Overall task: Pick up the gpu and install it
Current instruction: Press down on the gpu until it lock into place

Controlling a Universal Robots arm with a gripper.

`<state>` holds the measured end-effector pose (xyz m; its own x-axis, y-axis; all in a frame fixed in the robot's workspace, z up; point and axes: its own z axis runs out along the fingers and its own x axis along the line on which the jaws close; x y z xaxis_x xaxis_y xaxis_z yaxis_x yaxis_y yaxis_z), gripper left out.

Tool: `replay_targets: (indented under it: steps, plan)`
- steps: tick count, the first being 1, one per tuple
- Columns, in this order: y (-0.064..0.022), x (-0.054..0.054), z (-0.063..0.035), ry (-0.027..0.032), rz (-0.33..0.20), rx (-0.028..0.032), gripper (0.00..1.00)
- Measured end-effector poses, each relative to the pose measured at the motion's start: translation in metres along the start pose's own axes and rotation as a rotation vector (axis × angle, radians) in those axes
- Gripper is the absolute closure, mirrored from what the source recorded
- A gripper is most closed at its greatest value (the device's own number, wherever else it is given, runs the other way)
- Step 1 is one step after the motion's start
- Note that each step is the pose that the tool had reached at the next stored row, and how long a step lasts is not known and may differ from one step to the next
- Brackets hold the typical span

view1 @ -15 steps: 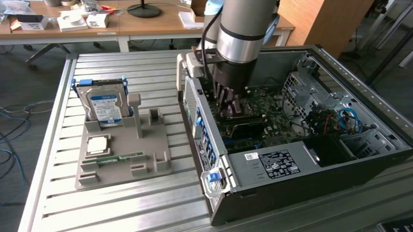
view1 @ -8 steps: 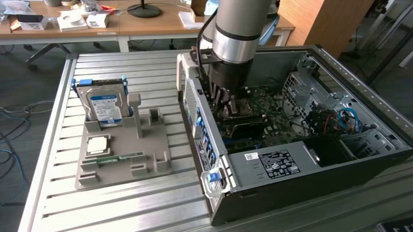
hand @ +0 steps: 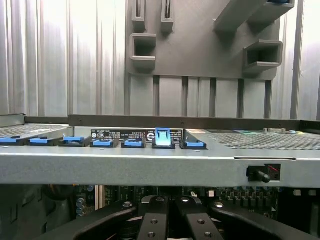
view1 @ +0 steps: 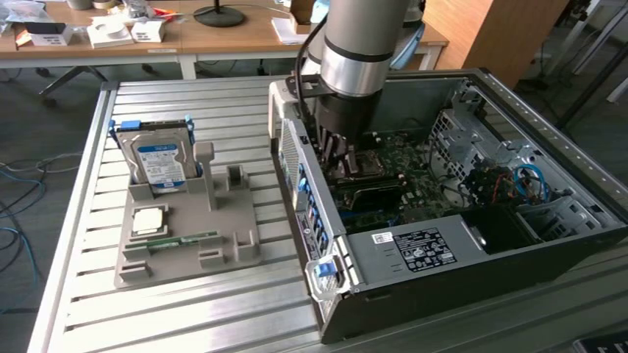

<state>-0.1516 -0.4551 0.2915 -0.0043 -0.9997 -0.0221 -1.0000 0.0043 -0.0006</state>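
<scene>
1. Outside first, from the exterior view: the arm (view1: 358, 44) reached down into the open computer case (view1: 549, 220), which lay on its side on the slatted metal worktop (view1: 196, 309).
2. The claw (view1: 339, 165) sat low inside the case, over the motherboard (view1: 422, 165) and close to the wall on the exterior view's left.
3. The claw was clenched. Nothing was pinched between its fingers.
4. A dark flat card, which I took for the gpu (view1: 368, 195), lay inside the case just beside the claw's tip, against the motherboard. I could not tell whether it touched the claw.
5. On the exterior view's left, well apart from the case, a grey holder (view1: 235, 243) stood on the worktop. It carried an upright hard drive (view1: 157, 162), a square processor chip (view1: 149, 219) and a green memory stick (view1: 187, 239).
6. Then the wrist view: the claw's dark fingers (hand: 155, 220) were drawn together over the motherboard (hand: 235, 196).
7. Beyond them ran the case's grey wall (hand: 150, 162), with a row of blue clips (hand: 162, 137) along it.
8. Past the wall lay the worktop's slats (hand: 60, 60) and the grey holder (hand: 200, 45).
</scene>
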Motion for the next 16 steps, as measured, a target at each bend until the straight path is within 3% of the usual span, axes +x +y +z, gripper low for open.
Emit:
replay_targets:
  steps: [16]
  plan:
    - [0.0039,0.0,0.0,-0.0002,0.0,0.0,0.89]
